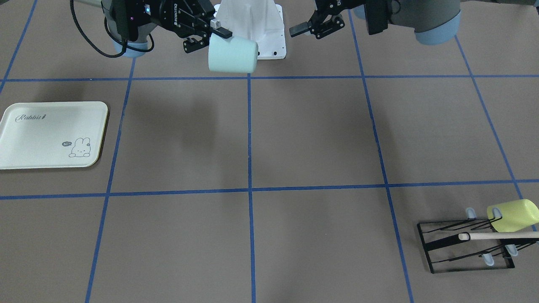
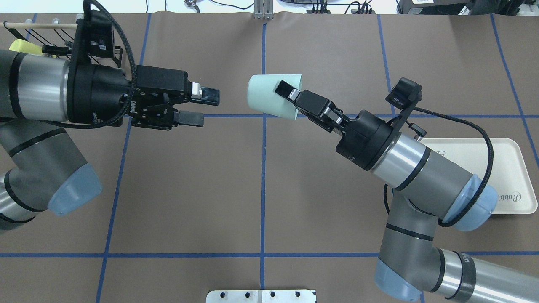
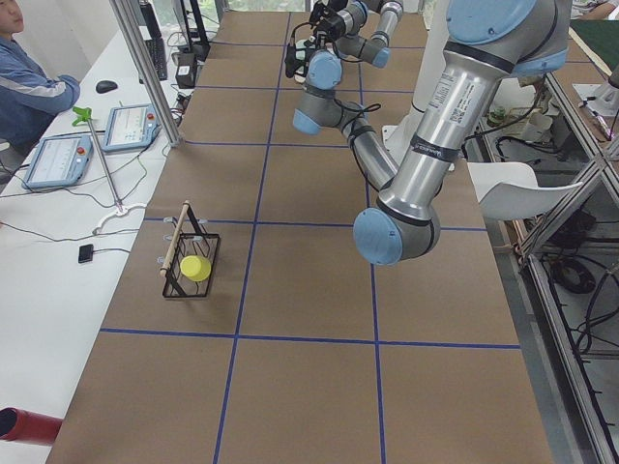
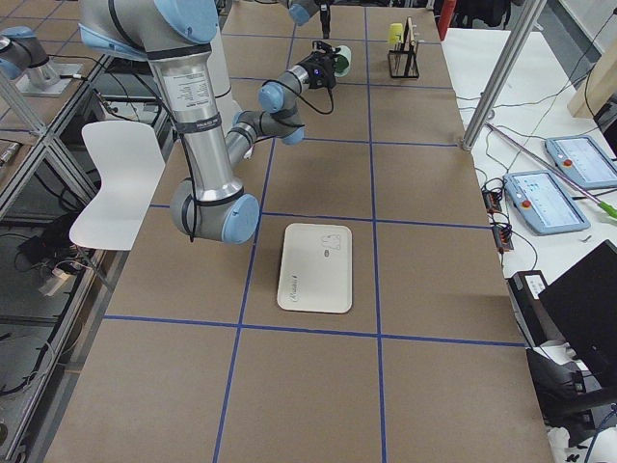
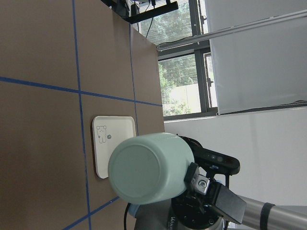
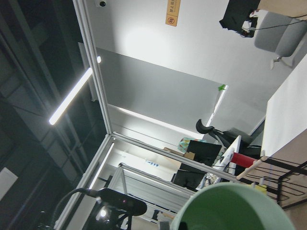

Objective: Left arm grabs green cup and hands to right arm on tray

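Above the table's middle, toward 12 o'clock in the overhead view, the green cup (image 2: 267, 94) hangs on its side in the air with its base turned to 9 o'clock. The right gripper (image 2: 289, 96) is clamped on its rim (one finger lies along the outer wall; the other, I judge, is inside the mouth). At 9 o'clock of the cup, near but clear of it, the left gripper (image 2: 203, 107) points at the base with its jaws apart and nothing between them. The hand-over itself therefore looks done, and the carry to the tray (image 2: 511, 168) is the step in hand. That tray lies flat at about 4 o'clock from the cup, partly under the right arm (image 2: 421, 168). The next move calls for swinging the cup round that way, turning it upright and lowering it onto the tray before the fingers part
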`<state>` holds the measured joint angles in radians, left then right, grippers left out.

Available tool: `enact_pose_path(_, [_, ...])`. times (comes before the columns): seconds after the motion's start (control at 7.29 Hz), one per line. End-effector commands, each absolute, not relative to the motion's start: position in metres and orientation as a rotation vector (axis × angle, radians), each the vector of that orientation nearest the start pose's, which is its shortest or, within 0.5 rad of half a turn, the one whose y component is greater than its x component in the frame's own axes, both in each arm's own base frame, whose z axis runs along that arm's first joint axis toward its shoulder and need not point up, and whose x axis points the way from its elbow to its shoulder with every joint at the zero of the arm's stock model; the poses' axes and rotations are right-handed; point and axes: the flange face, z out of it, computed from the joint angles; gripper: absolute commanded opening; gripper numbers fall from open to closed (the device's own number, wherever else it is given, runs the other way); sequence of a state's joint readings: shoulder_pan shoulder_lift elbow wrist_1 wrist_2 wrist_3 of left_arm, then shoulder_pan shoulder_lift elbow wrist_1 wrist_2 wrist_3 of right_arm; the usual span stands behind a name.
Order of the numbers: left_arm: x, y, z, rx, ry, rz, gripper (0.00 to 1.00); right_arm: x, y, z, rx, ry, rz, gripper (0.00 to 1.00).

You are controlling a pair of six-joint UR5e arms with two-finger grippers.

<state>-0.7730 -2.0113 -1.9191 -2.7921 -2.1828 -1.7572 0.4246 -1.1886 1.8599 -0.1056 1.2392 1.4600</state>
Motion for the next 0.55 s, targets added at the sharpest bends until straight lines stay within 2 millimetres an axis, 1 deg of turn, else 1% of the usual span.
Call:
enact_pose_path(0.0, [0.314, -0.415, 0.190, 0.218, 1.817, -0.024, 1.00, -0.377, -0.384, 0.171, 0.724, -1.710, 0.499, 0.00])
enact_pose_path(0.14, [0.316, -0.426, 0.203, 0.237, 1.736, -0.033, 1.00, -0.366, -0.388, 0.161, 0.669, -1.561, 0.468, 0.00])
enact_pose_path(0.27, [0.314, -0.445, 0.217, 0.265, 1.605, -0.050, 1.00, -0.351, -0.396, 0.158, 0.602, -1.420, 0.447, 0.00])
enact_pose_path(0.41, [0.312, -0.465, 0.237, 0.307, 1.448, -0.022, 1.00, -0.332, -0.415, 0.166, 0.501, -1.279, 0.421, 0.00])
